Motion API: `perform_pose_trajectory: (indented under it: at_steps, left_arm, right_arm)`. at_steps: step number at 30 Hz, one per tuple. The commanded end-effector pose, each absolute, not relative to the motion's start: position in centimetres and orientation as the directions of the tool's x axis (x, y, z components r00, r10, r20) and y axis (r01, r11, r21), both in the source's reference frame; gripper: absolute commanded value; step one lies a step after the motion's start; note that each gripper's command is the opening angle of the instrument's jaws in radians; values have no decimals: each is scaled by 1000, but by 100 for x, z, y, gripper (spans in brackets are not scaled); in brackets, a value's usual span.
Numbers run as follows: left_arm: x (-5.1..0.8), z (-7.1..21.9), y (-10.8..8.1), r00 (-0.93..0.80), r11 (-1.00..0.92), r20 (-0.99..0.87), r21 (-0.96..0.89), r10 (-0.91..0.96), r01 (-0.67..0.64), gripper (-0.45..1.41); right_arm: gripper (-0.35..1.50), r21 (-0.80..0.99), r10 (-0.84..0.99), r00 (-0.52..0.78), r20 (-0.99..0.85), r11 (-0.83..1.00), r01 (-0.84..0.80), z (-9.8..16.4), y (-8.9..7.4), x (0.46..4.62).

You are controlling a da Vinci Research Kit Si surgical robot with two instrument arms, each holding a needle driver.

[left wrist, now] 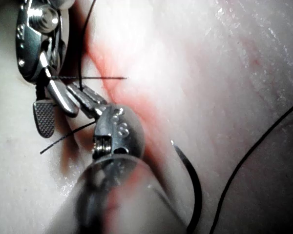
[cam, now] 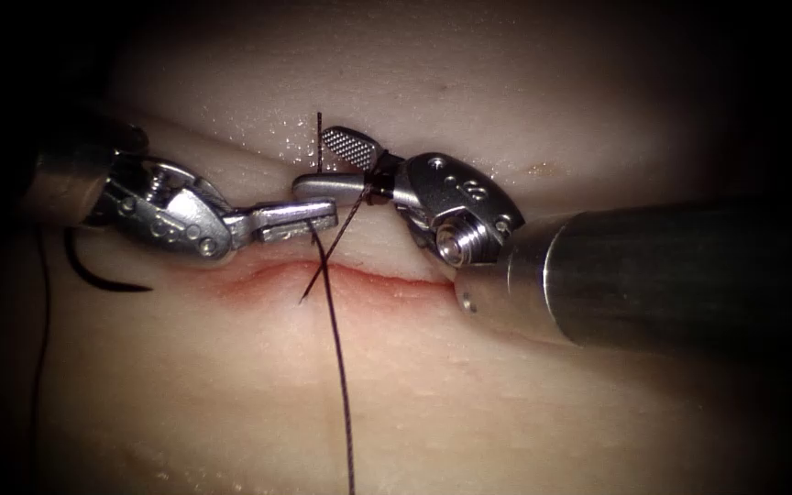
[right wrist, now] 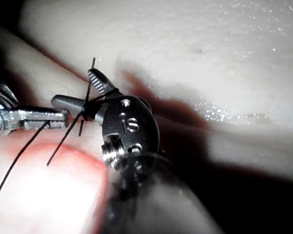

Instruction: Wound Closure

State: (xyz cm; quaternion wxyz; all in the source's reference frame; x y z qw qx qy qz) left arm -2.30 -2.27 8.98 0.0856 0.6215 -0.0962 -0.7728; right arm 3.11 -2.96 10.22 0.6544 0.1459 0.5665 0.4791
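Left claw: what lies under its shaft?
Under the left claw shaft, the needle lies free on the tissue, left of the cut. Its upper end is covered.

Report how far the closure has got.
Done: thread passes through the tissue at the cut; the needle lies free on the tissue, left of the cut. In hand: left tool shut on the thread; right tool open, thread crossing at its jaws' base. Left: the cut still gapes, no knot visible.

Apart from the marks engraved on the tools' wrists, no text, label, brand, number or sign can be read.
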Motion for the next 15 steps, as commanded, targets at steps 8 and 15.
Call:
perform_pose_trajectory:
  at_steps: [8, 15]
  left_arm:
    - [-236, 905, -227, -214, -969, -945, 248, -246, 19, -45]
    - [-236, 906, -227, -218, -969, -944, 246, -246, 27, -45]
  right_arm:
    - [119, 780, 843, -113, -526, 425, -458, 1045, -299, 326]
    - [118, 800, 865, -124, -487, 384, -460, 1050, -301, 328]
